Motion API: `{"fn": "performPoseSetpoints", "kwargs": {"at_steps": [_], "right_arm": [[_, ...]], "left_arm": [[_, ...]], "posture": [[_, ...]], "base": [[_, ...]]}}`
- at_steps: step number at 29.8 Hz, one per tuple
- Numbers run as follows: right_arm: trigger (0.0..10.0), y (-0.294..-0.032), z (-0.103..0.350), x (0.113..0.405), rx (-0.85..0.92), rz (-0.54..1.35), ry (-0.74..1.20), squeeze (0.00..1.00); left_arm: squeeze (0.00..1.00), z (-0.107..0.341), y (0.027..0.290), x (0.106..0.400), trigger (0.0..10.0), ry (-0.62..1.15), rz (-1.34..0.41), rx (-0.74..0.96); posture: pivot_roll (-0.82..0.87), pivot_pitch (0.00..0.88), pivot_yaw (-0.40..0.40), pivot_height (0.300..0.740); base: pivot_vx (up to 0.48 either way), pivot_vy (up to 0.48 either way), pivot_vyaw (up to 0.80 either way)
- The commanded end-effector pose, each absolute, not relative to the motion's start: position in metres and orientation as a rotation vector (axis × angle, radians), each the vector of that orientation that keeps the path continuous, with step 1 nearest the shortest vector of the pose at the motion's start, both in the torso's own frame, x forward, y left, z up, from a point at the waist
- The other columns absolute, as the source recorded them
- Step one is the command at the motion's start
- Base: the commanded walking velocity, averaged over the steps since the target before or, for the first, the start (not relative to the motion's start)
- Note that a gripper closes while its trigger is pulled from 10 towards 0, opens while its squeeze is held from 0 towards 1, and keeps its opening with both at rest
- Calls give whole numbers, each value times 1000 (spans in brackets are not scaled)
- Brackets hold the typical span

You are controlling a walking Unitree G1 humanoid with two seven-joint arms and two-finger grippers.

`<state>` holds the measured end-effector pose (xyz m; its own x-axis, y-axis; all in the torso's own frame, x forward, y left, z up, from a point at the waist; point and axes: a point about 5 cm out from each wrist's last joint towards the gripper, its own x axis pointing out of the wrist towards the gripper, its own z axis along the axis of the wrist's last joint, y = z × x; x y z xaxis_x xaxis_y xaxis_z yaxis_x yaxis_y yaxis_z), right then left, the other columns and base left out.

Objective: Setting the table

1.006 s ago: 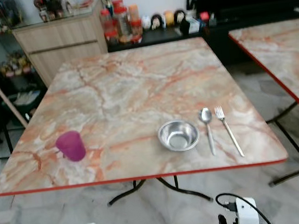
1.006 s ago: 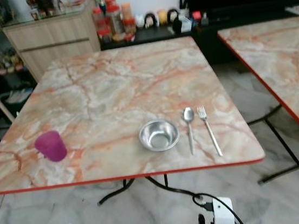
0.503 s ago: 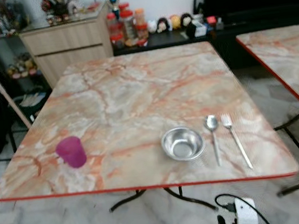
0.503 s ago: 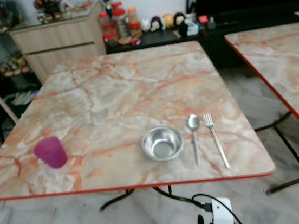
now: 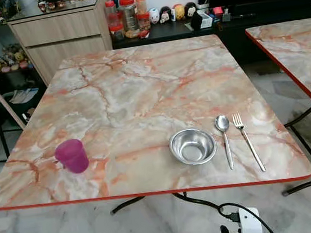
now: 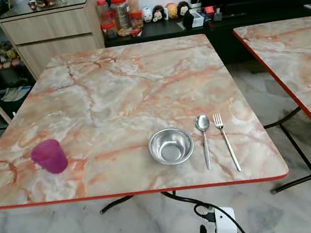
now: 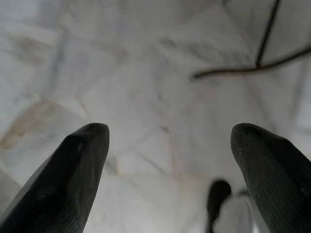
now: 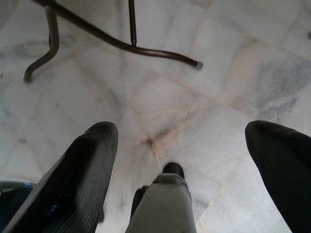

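Standing nearer the square marble-patterned table with the red edge (image 5: pixel 141 90) than a second ago, the place setting is seen more squarely, while the things themselves are unmoved: a round steel bowl (image 5: pixel 192 146) near the front edge, a steel spoon (image 5: pixel 224 138) just beside it and a steel fork (image 5: pixel 248 147) beyond that, with a purple plastic cup (image 5: pixel 72 155) well apart towards the left. Both arms are hung low over the pale tiled floor (image 8: pixel 214 111), the left end effector (image 7: pixel 167 174) and the right end effector (image 8: pixel 194 165) each held with fingers wide apart and empty. The approach is judged nearly done, and the cup is probably what is to be brought to the setting.

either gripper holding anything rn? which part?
Nothing held. Left gripper and right gripper hang open over the floor; cup, bowl, spoon and fork lie untouched.
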<state>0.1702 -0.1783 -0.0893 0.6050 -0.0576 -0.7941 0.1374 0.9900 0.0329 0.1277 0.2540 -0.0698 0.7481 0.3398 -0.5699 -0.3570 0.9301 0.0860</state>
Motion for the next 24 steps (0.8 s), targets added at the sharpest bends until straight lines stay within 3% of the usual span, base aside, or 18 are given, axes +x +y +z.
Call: {"fn": "performPoseSetpoints", "kwargs": {"at_steps": [1,6,10,14,16,24], "right_arm": [[10000,-176,-90,169,90,-97,926,0],[10000,-176,-90,170,86,-93,926,0],[10000,-175,-89,171,76,-81,927,0],[10000,-175,-89,172,71,-76,928,0],[10000,-174,-89,173,74,-73,922,0],[10000,-173,-88,174,73,-74,924,0]], "left_arm": [[0,-60,263,126,10000,540,404,-16],[0,-38,273,124,10000,387,455,10],[0,2,282,138,10000,200,498,44],[0,12,283,140,10000,164,506,56],[0,52,288,158,10000,-6,537,41],[0,114,289,195,10000,-197,521,60]], "posture": [[97,40,37,707],[106,38,38,707],[117,30,40,707],[117,30,40,707],[133,27,40,707],[136,37,40,707]], "base": [[0,0,0],[0,0,0],[0,0,0],[0,0,0],[0,0,0],[0,0,0]]}}
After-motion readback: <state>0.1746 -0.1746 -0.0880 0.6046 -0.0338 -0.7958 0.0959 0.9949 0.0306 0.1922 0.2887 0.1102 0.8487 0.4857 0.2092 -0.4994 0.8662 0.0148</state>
